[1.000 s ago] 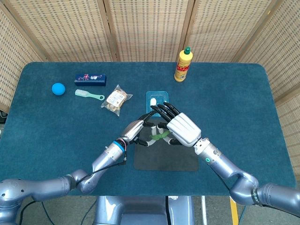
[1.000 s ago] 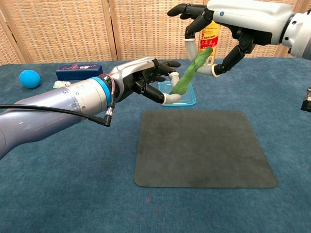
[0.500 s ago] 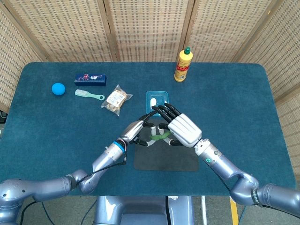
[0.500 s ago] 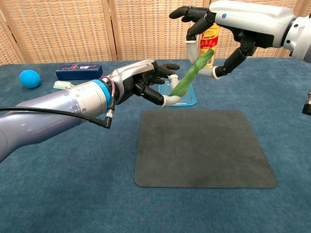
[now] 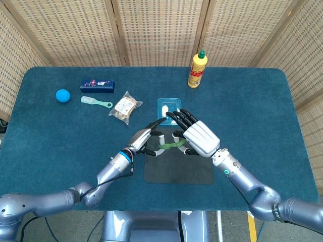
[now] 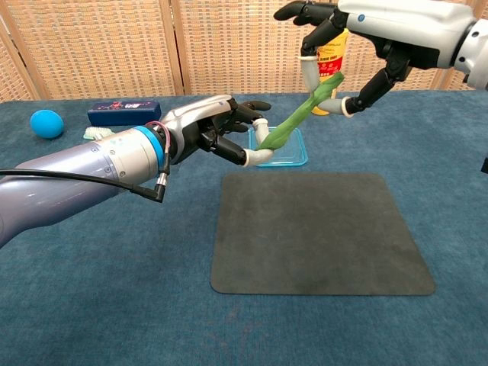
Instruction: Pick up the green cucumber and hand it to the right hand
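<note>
Bright, even overhead light, soft faint shadows, sharp focus, no glare.

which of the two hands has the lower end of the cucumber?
The left hand: it holds the lower end of the green cucumber near the blue tray. The right hand, higher up, has its fingers around the upper end.

Green cucumber (image 6: 297, 118): slim, slightly curved, held off the desk, tilted upward toward the right. Lower end sits in the left hand (image 6: 217, 131); upper end between the right hand (image 6: 358, 46) fingers.
</note>
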Robot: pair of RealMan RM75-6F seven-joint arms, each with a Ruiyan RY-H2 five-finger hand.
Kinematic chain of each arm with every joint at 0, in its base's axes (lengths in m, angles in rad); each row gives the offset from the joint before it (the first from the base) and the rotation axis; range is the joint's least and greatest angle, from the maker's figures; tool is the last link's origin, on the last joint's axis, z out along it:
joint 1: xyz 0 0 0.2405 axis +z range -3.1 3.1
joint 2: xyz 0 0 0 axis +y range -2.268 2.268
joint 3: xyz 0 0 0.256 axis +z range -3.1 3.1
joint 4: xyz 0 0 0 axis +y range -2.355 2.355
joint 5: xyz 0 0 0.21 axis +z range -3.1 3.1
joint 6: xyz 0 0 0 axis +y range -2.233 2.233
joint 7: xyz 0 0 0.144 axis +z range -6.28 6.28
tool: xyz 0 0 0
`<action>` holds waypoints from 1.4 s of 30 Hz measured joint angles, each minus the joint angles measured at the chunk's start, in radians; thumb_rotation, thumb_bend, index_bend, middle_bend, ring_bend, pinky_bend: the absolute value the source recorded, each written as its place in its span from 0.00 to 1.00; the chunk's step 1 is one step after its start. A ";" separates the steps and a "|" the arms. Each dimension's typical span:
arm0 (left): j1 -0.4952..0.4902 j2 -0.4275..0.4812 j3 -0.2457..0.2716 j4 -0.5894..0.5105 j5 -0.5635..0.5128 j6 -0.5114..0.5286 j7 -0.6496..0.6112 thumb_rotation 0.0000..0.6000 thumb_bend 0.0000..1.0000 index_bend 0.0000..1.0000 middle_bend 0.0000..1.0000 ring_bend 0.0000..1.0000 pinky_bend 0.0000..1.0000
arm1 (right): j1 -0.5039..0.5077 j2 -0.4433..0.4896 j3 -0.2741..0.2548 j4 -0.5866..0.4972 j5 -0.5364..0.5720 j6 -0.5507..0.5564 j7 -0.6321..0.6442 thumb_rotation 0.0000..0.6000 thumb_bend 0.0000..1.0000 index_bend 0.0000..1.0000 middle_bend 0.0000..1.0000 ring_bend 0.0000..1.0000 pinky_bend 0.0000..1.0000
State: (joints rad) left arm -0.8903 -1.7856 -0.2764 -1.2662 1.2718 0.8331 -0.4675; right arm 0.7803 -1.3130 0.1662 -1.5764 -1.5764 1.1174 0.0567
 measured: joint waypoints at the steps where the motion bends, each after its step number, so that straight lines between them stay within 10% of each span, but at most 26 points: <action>1: 0.003 0.003 0.001 0.001 -0.001 0.001 0.000 1.00 0.61 0.69 0.00 0.00 0.00 | -0.001 0.001 0.001 0.000 0.001 0.001 -0.001 1.00 0.62 0.78 0.06 0.00 0.00; 42: 0.170 0.224 0.067 0.180 0.046 0.048 -0.200 1.00 0.61 0.69 0.00 0.00 0.00 | -0.057 0.048 0.016 0.016 0.036 0.057 -0.045 1.00 0.62 0.78 0.06 0.00 0.00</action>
State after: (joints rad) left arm -0.7204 -1.5618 -0.2092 -1.0862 1.3179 0.8812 -0.6670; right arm 0.7229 -1.2648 0.1821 -1.5607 -1.5399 1.1745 0.0115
